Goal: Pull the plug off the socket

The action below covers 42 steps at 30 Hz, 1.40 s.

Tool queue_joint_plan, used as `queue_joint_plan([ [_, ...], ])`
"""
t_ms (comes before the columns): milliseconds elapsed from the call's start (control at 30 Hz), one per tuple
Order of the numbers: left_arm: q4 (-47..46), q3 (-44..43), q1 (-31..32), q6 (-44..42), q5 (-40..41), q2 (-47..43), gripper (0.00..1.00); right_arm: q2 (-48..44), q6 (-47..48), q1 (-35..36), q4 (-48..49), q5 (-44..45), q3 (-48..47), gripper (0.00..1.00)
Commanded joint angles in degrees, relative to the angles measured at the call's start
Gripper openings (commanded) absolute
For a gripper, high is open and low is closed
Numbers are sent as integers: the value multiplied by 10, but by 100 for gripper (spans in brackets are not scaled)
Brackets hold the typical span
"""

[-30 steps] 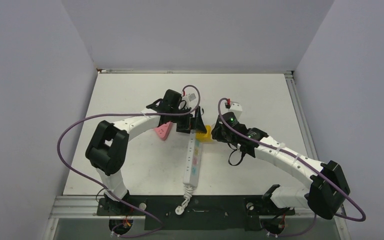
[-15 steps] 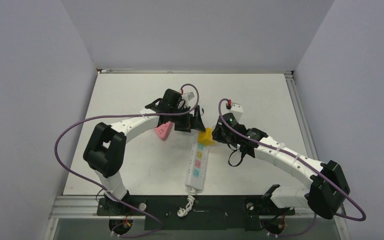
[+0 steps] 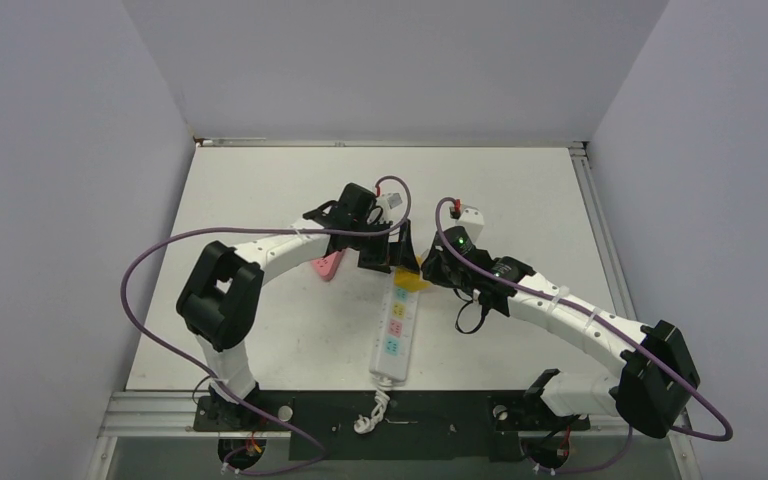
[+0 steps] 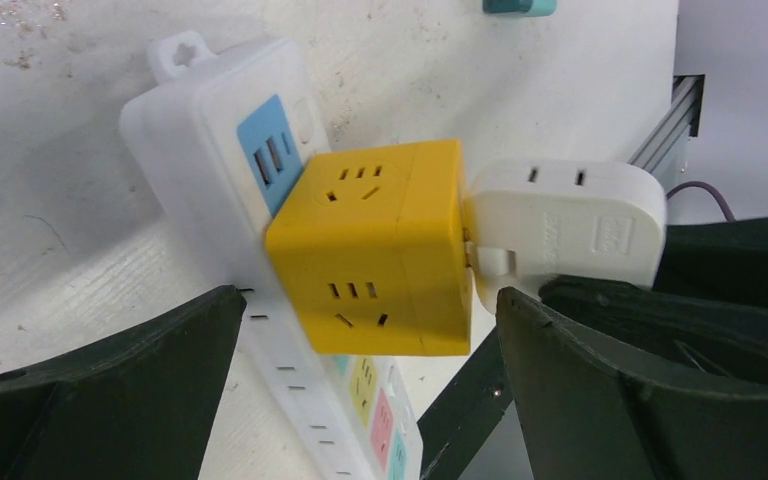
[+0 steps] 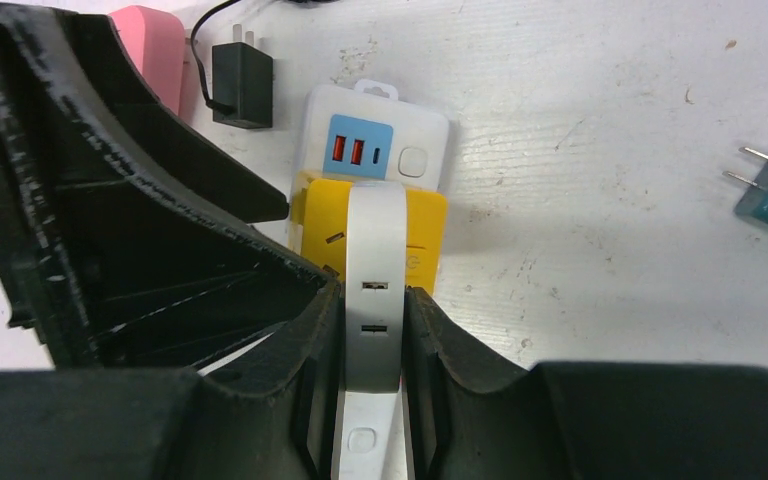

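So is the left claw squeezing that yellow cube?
No, the left claw stands wide open, a finger on either side of the yellow cube.

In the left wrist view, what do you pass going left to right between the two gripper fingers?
white power strip → yellow cube adapter → white plug

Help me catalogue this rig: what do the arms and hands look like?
The left arm and right arm have white curved segments, chunky black joints and looping purple cables. The left hand and right hand are black with wedge-shaped fingers; green lights glow on the right arm.
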<state>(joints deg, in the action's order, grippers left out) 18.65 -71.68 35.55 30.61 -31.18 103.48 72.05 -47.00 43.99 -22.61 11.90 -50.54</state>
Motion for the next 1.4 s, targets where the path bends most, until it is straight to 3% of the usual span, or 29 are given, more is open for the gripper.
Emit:
queue_joint_plan([
  [0, 18, -27, 0, -12, 28, 16, 96, -11, 5, 7, 50, -3, -12, 5],
  [167, -14, -10, 0, 4, -1, 29, 96, -14, 1, 7, 54, -2, 0, 5],
  [400, -12, -4, 0, -4, 19, 59, 98, -12, 0, 6, 49, -2, 8, 5],
  [533, 1, -8, 0, -14, 28, 78, 79, 2, 0, 5, 40, 3, 11, 5],
  [667, 9, -9, 2, -24, 44, 86, 68, -1, -7, -1, 47, -2, 25, 5],
  [933, 28, -19, 8, -36, 56, 103, 58, -16, -13, -50, 82, -74, 57, 5],
  [1133, 34, -23, 13, -40, 59, 108, 42, -17, -14, -55, 84, -84, 54, 5],
  [1367, 32, -25, 17, -41, 51, 112, 37, -9, -15, -47, 81, -74, 42, 5],
])
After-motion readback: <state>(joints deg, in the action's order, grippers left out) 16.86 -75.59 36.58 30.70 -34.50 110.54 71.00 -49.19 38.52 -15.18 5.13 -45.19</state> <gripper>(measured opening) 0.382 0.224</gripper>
